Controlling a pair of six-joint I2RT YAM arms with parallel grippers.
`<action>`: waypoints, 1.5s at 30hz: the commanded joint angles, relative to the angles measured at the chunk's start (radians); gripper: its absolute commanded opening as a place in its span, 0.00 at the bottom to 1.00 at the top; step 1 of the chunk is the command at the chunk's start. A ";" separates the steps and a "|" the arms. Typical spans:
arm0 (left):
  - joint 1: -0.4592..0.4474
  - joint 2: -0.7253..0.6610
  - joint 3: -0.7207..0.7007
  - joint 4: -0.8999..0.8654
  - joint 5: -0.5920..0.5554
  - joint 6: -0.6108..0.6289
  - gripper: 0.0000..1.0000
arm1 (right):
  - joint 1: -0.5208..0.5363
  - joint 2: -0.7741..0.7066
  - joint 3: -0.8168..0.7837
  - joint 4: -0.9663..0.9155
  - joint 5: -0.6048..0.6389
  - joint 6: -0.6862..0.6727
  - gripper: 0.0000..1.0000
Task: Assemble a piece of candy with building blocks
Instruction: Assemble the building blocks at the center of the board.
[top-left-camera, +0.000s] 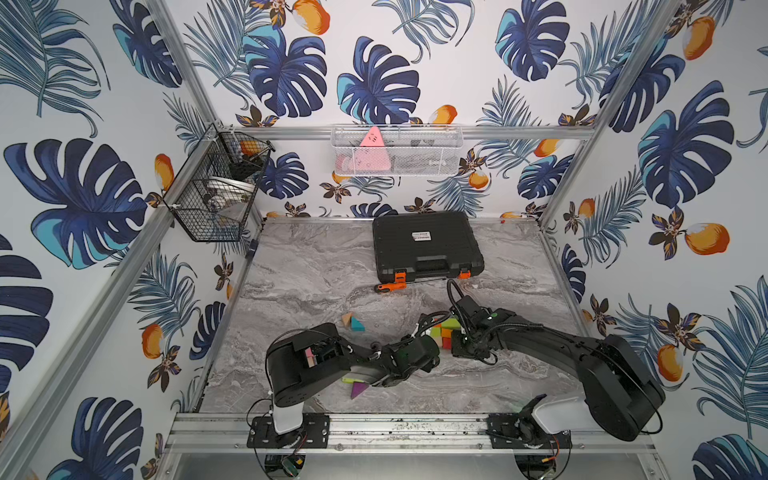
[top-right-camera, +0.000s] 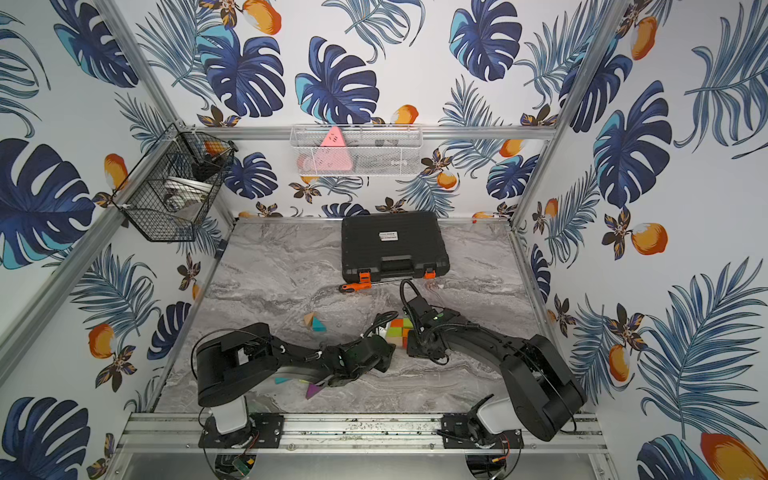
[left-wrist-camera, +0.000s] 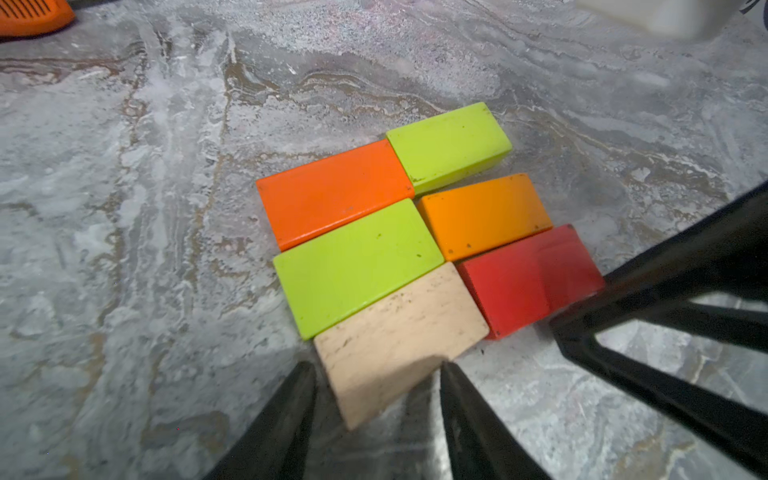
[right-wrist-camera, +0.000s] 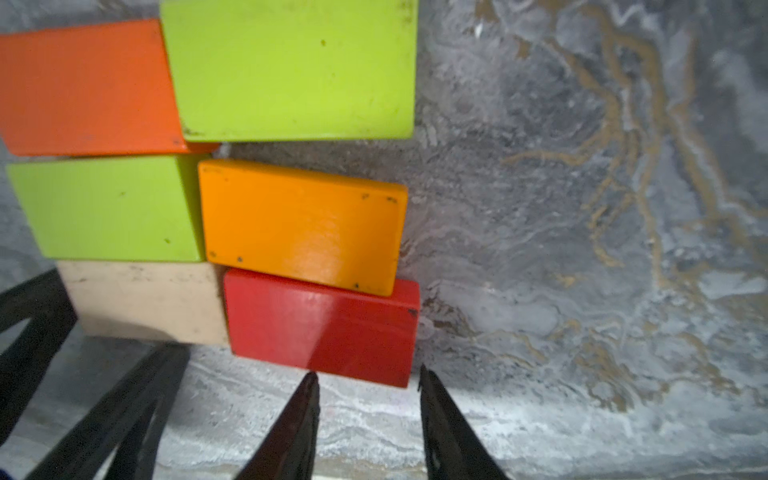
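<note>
Six rectangular building blocks (top-left-camera: 444, 332) (top-right-camera: 397, 330) lie flat and packed together mid-table. In the left wrist view they are an orange-red block (left-wrist-camera: 332, 193), two lime blocks (left-wrist-camera: 449, 145) (left-wrist-camera: 357, 266), an orange one (left-wrist-camera: 484, 216), a plain wood one (left-wrist-camera: 399, 332) and a red one (left-wrist-camera: 528, 278). My left gripper (left-wrist-camera: 376, 366) is open, its tips either side of the wood block's near corner. My right gripper (right-wrist-camera: 368, 374) is open at the near edge of the red block (right-wrist-camera: 320, 324), holding nothing. In both top views the wrists hide the fingers.
Wood and teal triangles (top-left-camera: 353, 322) sit left of the cluster. A purple triangle (top-left-camera: 358, 389) lies by the left arm. A black tool case (top-left-camera: 426, 245) stands behind, with an orange-handled screwdriver (top-left-camera: 388, 288) in front of it. Wire baskets (top-left-camera: 216, 195) (top-left-camera: 397, 151) hang on the walls.
</note>
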 joint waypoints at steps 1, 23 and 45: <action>0.000 -0.023 -0.036 -0.246 0.133 0.001 0.56 | 0.001 -0.026 0.005 0.007 -0.005 -0.010 0.43; 0.173 -0.191 0.038 -0.428 0.173 0.003 0.47 | -0.235 0.007 0.152 0.004 0.046 -0.144 0.41; 0.214 0.011 0.134 -0.353 0.277 0.018 0.44 | -0.342 0.105 0.122 0.094 -0.028 -0.183 0.41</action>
